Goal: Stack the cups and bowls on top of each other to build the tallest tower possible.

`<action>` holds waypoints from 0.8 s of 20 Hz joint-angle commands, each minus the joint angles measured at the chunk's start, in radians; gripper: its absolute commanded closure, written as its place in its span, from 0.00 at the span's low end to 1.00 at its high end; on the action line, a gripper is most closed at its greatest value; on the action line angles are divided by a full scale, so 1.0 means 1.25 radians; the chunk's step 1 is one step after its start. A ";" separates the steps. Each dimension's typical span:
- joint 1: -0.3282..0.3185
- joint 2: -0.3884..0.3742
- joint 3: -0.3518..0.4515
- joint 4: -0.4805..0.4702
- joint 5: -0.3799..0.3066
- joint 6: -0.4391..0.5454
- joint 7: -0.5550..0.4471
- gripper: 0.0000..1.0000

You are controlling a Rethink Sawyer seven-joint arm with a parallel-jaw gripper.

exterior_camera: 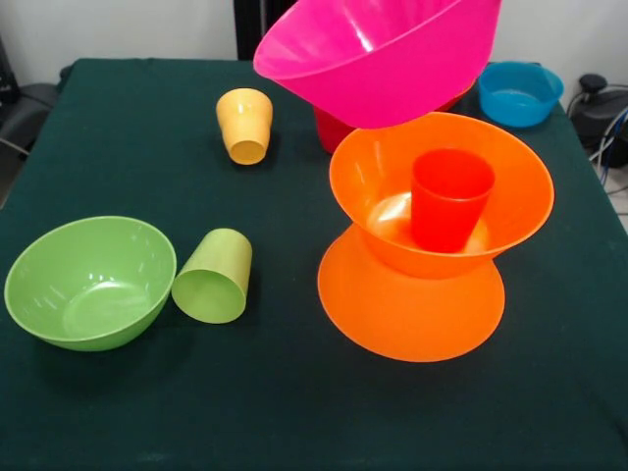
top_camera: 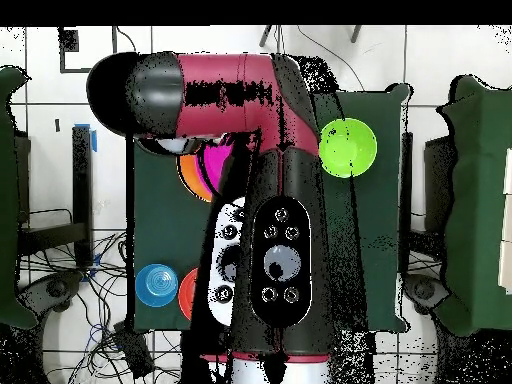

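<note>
The tower is two large orange bowls: one upside down (exterior_camera: 410, 319) on the table, the other (exterior_camera: 442, 186) upright on its base. A red-orange cup (exterior_camera: 449, 199) stands upright inside the upper bowl. A large pink bowl (exterior_camera: 378, 59) hangs tilted in the air just above and behind the tower, touching nothing below, its upper rim cut off by the picture's top. The gripper is hidden in both views. In the overhead view the arm (top_camera: 285, 250) covers the tower; only slivers of the pink bowl (top_camera: 215, 160) and an orange bowl (top_camera: 188, 180) show.
A lime green bowl (exterior_camera: 88, 282) (top_camera: 348, 147) sits upright at front left, with a lime green cup (exterior_camera: 213, 278) on its side beside it. A yellow-orange cup (exterior_camera: 245, 125) sits further back. A small blue bowl (exterior_camera: 520, 93) (top_camera: 157, 284) and a red-orange bowl (exterior_camera: 330, 130) (top_camera: 188, 292) are behind the tower.
</note>
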 commanded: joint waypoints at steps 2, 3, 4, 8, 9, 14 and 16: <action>0.019 0.012 0.028 0.004 0.007 0.024 0.074 1.00; 0.020 0.011 0.027 0.004 0.006 0.024 0.075 1.00; 0.020 0.010 0.027 0.008 0.007 0.020 0.075 1.00; 0.017 0.010 0.027 0.016 0.011 0.009 0.071 1.00; 0.017 0.012 0.028 0.015 0.010 0.005 0.069 1.00; 0.020 0.020 0.028 0.017 0.011 -0.010 0.073 1.00; 0.021 0.023 0.028 0.023 0.012 -0.025 0.074 1.00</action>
